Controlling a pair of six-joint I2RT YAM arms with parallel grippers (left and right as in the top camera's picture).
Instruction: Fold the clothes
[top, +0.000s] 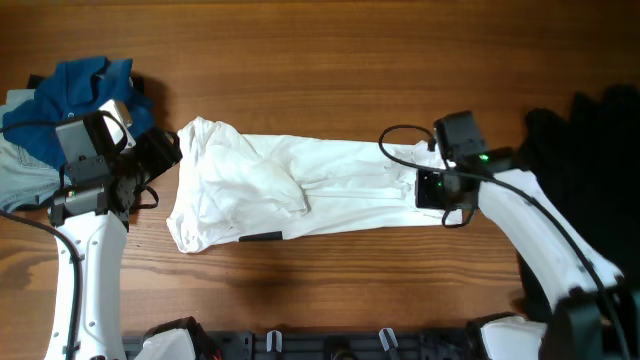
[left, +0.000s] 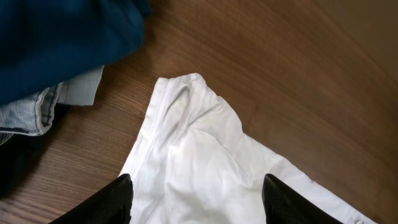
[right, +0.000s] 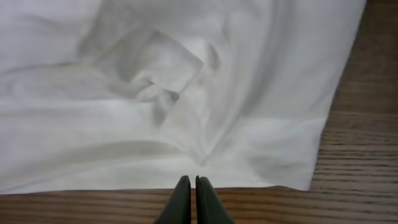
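The white shirt (top: 300, 190) lies stretched across the middle of the wooden counter (top: 330, 60). The left claw (left: 198, 199) hangs partly open over its left end, gripping nothing. The right claw (right: 191, 202) is pinched fully together at the shirt's right edge; can't tell if it's got fabric.

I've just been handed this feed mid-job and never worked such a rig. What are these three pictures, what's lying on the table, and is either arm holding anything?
Two white robot arms work at a wooden table. One picture looks down from above; the other two come from cameras on each wrist. A white shirt lies stretched across the middle. At the left edge sit a blue garment and some pale denim; a black heap is at the right. The left pincer is open over the shirt's left end, holding nothing. The right pincer is shut at the shirt's edge; whether any cloth is pinched between its tips, the wrist view doesn't show.
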